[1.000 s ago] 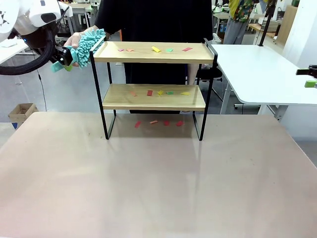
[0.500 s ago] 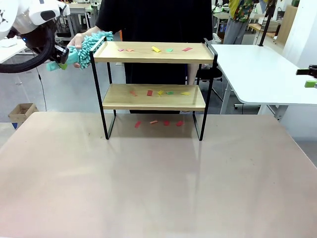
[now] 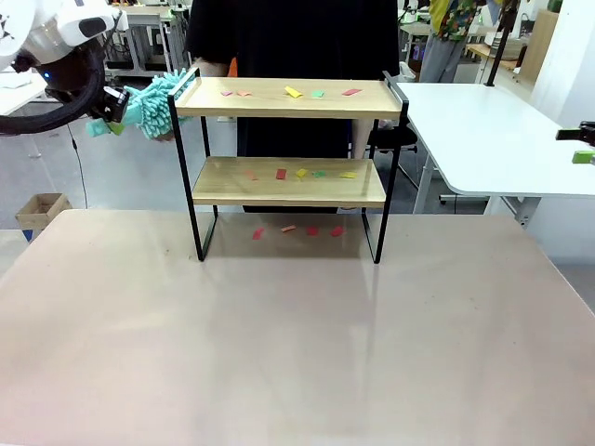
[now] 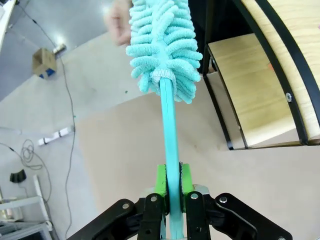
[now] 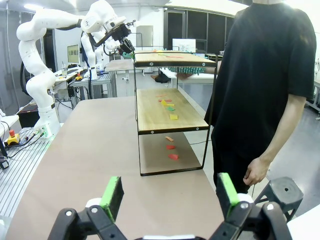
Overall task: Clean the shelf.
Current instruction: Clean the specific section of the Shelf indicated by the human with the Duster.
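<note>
Teal duster point(image 4: 162, 45) in left end effector point(image 4: 172, 179)

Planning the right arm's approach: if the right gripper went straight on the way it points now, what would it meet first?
Probably the shelf: the open right gripper aims at its near end frame, about lower-board height. The table between looks free; the person stands off to one side.

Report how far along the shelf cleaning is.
Done: the left hand is shut on the handle of the teal duster.
In hand: the duster's head is beside the left end of the shelf, level with its top board, not yet on it.
Left: coloured scraps lie on the top board, the lower board and the table beneath. The right hand is open, away from the shelf.
</note>
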Available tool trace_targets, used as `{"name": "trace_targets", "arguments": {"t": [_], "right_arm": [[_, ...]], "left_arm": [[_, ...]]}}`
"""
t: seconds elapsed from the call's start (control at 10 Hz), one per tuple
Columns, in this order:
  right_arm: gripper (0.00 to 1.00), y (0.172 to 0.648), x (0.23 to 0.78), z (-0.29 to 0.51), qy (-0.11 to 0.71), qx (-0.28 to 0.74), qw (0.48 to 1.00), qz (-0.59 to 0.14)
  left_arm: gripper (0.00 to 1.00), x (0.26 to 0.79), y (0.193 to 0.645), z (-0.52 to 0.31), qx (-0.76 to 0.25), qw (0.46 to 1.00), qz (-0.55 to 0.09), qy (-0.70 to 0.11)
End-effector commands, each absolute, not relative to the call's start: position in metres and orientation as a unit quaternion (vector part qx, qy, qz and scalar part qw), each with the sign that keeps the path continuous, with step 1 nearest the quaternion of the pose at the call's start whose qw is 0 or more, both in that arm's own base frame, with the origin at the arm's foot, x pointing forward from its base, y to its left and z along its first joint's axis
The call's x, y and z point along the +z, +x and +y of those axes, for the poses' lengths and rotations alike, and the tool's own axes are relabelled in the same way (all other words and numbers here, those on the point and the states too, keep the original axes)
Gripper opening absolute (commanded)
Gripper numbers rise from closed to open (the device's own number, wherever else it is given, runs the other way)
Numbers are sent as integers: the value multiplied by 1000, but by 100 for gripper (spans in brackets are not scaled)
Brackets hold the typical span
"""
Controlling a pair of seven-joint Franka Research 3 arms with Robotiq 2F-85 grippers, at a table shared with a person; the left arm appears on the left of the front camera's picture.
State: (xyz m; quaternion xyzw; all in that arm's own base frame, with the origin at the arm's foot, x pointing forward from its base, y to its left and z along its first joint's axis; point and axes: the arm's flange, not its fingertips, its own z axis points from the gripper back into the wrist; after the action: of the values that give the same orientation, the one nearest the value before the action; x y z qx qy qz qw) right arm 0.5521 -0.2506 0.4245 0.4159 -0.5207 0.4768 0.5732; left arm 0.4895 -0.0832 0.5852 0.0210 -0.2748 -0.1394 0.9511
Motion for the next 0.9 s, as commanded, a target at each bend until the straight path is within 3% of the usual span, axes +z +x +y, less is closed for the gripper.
{"name": "trace_targets", "arguments": {"t": [0.0,0.3,0.4,0.8], "right_arm": [[100,553,428,-249,415,479,571,-522],[100,553,428,-249,415,479,571,-522],[100,553,428,-249,415,479,571,-522],[100,553,428,-249,415,479,571,-522]], "left_arm": [[0,588,491,-83,-149,946,-286,24],[0,588,491,-83,-149,946,-286,24],[13,584,490,-84,-142,951,-275,21],[13,635,435,-32,-269,948,-139,98]]}}
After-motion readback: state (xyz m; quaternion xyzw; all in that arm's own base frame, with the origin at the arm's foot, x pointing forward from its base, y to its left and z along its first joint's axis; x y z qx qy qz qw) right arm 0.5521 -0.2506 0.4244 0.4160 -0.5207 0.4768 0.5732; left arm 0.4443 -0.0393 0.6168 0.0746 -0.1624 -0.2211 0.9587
